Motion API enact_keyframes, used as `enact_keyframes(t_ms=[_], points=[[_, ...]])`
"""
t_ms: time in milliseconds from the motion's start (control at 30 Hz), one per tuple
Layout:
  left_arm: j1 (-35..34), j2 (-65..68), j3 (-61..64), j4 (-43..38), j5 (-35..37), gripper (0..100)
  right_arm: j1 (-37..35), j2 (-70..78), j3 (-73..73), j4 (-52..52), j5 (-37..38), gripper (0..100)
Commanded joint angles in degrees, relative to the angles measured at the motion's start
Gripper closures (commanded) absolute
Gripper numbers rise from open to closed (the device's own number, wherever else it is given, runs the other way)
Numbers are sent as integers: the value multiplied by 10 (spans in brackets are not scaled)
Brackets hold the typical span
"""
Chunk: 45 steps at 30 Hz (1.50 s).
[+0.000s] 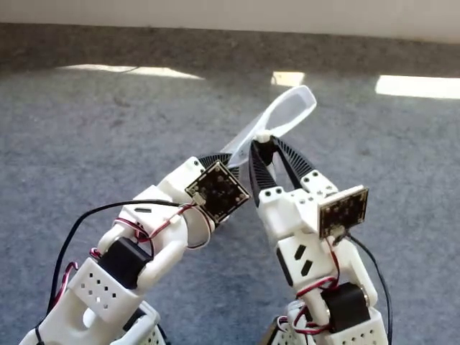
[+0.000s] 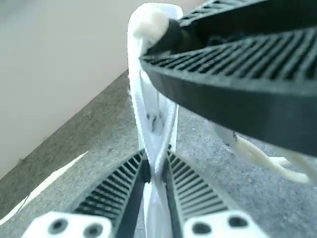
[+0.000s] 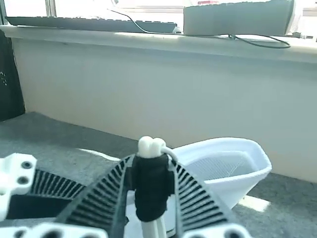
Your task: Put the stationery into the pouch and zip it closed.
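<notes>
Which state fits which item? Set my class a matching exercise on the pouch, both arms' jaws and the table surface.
Column one: 1 pouch; 2 left jaws; 3 right jaws; 4 table surface.
Column two: A grey, carpet-like; B shut on the pouch's edge; C held up off the table, mouth gaping; D shut on the zip pull.
Pairs: 1-C; 2-B; 3-D; 4-A.

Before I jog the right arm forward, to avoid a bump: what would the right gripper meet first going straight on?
Likely the white pouch: the right gripper, shut on its zipper pull, points at the open mouth just ahead, though depth is unclear.
</notes>
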Motion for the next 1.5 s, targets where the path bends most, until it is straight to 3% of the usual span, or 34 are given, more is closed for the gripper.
enact_keyframes(t_ms=[0,267,700,1133,1467], points=[[-16,-7,4,34,-15,996,52,54,-15,-58,-21,994],[-16,-63,7,97,-18,996,93,123,-17,-81,-57,994],[-36,-122,67,104,-34,996,135,126,-13,-122,-58,994],[-69,-237,63,209,-35,996,142,127,-15,-123,-56,994],[-159,-341,63,266,-34,996,142,127,-15,-122,-57,994]])
